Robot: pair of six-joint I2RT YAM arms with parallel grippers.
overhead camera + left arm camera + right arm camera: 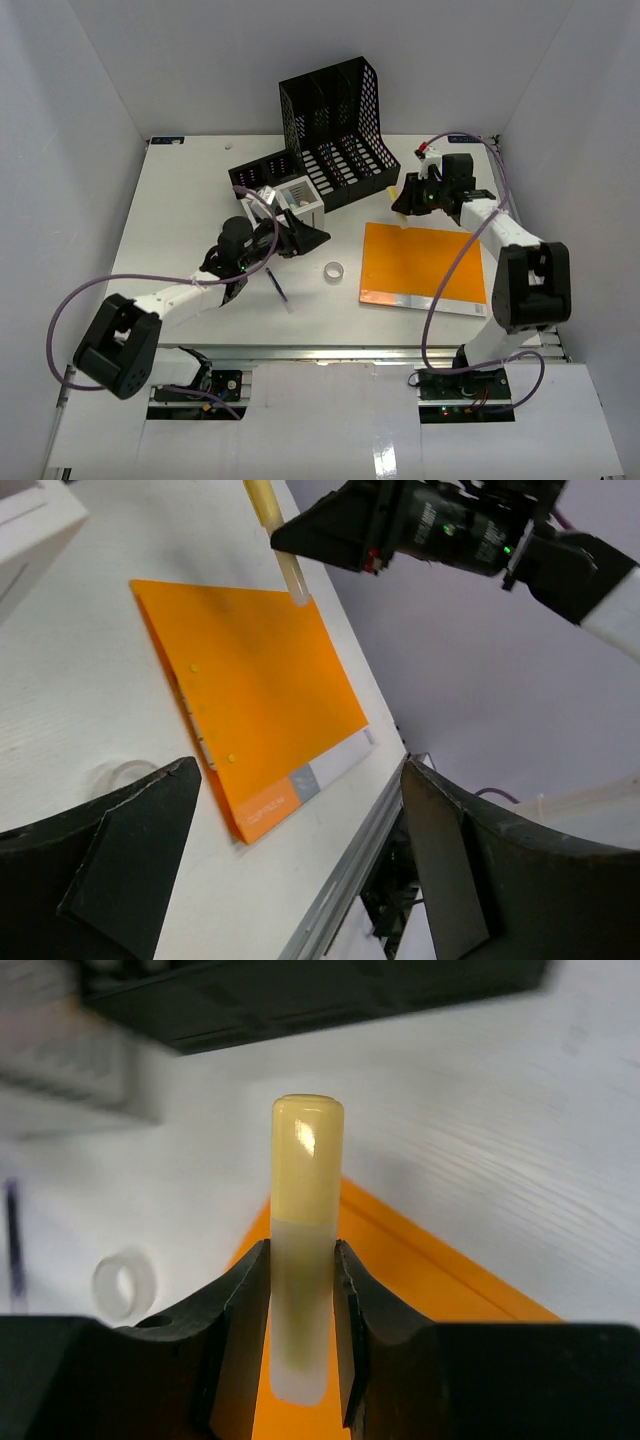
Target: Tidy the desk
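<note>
The white desk (170, 210) holds an orange folder (420, 262), a clear tape roll (334, 270) and a dark pen (278, 288). My right gripper (405, 200) hangs over the folder's far left corner, shut on a yellow-capped marker (305, 1220) that sticks out past its fingers (240, 1300). In the left wrist view, the marker (276, 532) points down at the folder (250, 695). My left gripper (308, 238) hovers open just left of the tape roll, nothing between its fingers (125, 855).
A tall black mesh file holder (335, 115) lies at the back centre. In front of it stand a low black tray (262, 172) and a white compartment box (300, 200). The desk's metal rail (350, 870) runs along the near edge.
</note>
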